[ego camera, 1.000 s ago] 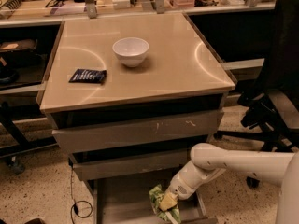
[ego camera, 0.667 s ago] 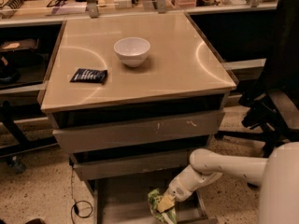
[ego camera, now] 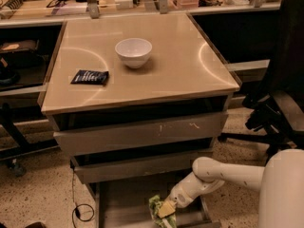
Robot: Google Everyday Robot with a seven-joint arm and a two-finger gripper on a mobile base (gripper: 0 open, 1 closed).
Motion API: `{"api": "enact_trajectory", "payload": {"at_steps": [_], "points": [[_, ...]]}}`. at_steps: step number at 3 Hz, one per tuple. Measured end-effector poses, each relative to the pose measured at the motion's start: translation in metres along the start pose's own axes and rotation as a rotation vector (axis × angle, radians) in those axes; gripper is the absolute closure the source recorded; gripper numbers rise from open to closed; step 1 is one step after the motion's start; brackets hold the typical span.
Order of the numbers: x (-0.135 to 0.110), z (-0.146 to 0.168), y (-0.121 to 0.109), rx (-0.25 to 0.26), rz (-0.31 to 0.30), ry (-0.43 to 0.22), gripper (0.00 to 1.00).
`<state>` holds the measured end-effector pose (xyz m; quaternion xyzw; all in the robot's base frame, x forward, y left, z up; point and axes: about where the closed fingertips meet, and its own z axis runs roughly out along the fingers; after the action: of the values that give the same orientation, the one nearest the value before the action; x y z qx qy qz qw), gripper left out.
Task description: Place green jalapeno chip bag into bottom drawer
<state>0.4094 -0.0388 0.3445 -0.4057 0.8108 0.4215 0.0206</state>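
Note:
The green jalapeno chip bag (ego camera: 157,212) is a small crinkled green foil bag low in the camera view, inside the open bottom drawer (ego camera: 128,198) of the beige-topped cabinet. My gripper (ego camera: 166,209) reaches down from the right on a white arm and sits right at the bag, over the drawer's grey floor. The bag's lower part runs off the bottom edge of the view.
A white bowl (ego camera: 133,52) and a flat dark navy packet (ego camera: 90,77) lie on the cabinet top (ego camera: 180,70). Two shallower grey drawers (ego camera: 142,132) stand slightly open above. A black office chair (ego camera: 280,94) stands at right; a cable (ego camera: 78,208) lies on the floor at left.
My arm fills more of the lower right. The gripper and bag stay in the bottom drawer, a little further left.

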Motion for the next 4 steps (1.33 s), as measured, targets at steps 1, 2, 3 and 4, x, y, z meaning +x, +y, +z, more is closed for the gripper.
{"api": "enact_trajectory", "payload": {"at_steps": [1, 2, 3, 4], "points": [[-0.016, 0.028, -0.023, -0.015, -0.003, -0.089, 1.00], [-0.035, 0.059, -0.043, -0.041, -0.011, -0.143, 1.00], [-0.035, 0.059, -0.044, -0.040, -0.011, -0.143, 1.00], [-0.042, 0.073, -0.061, -0.002, -0.009, -0.182, 1.00]]}}
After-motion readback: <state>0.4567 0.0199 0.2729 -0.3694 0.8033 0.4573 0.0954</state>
